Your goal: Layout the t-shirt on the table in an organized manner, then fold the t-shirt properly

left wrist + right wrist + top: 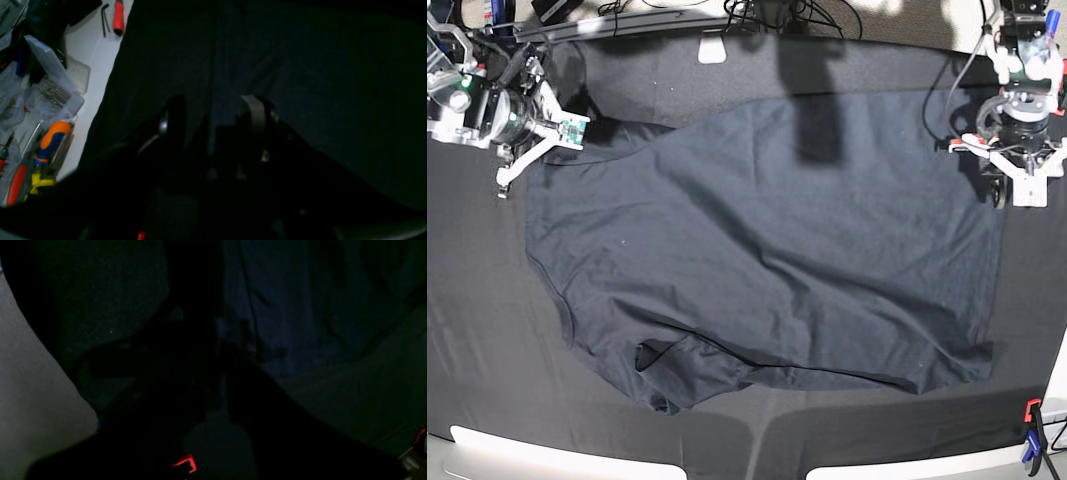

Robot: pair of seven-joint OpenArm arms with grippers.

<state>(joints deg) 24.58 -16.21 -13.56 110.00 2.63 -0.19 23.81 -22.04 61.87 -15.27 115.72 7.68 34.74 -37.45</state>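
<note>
The right wrist view is too dark for detail. The soft, creased t-shirt point(767, 250) is spread across the middle of the table point(487, 330). The left gripper point(1017, 180) and right gripper point(527, 150) are seen parted at its far corners; any grip cannot be told.

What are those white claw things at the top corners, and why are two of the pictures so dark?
Those claws are the two hands of a robot, called grippers. The top-down picture shows the whole table, covered in black cloth, with a big dark grey t-shirt spread on it. The right gripper is at that picture's left, over a corner of the shirt. The left gripper is at its right, by the shirt's edge.

The two dark pictures come from small cameras on the robot's wrists. They look down past the grippers at dark cloth, so little shows. In one, the left gripper's fingers stand apart, with nothing between them. Beside it lie screwdrivers. The other is too dark to tell much.
</note>
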